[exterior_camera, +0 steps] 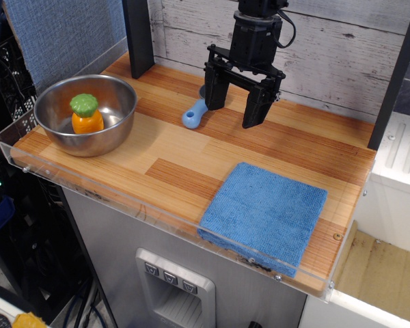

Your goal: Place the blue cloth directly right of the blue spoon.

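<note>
The blue cloth lies flat and square near the front right edge of the wooden table. The blue spoon rests further back near the middle, its light-blue handle pointing toward me; its grey bowl is mostly hidden behind the gripper's left finger. My black gripper hangs just right of the spoon, well behind the cloth, open with nothing between its fingers.
A steel bowl at the left holds an orange toy carrot with a green top. A clear plastic lip runs along the front edge. A black post stands at the back left, a plank wall behind.
</note>
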Tool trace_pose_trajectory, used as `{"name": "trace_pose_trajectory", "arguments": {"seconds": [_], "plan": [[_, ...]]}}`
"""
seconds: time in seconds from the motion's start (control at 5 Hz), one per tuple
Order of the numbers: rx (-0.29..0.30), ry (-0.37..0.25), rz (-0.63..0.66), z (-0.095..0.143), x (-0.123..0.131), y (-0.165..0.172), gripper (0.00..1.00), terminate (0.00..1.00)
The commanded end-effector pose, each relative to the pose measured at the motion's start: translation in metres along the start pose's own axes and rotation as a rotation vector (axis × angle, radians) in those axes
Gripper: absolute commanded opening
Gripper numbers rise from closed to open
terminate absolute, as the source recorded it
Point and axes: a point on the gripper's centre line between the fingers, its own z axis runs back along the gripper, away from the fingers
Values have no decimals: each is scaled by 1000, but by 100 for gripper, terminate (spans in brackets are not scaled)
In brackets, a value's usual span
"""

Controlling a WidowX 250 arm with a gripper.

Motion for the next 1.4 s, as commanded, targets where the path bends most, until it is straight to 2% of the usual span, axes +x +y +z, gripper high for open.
{"name": "trace_pose_trajectory", "arguments": {"seconds": [0.0, 0.2, 0.4, 0.6, 0.8, 1.0, 1.2], "plan": [[0, 0, 0, 0, 0, 0, 100, 0], [4, -2, -81, -14, 4, -40, 100, 0], [45, -12, -127, -18, -2, -69, 100, 0], [91, -72, -105, -12, -22, -94, 100, 0], [131, -77, -57, -8, -37, -109, 100, 0], [165, -55, -12, -8, -41, -117, 100, 0], [197, -96, 50, -5, -43, -116, 100, 0]]}}
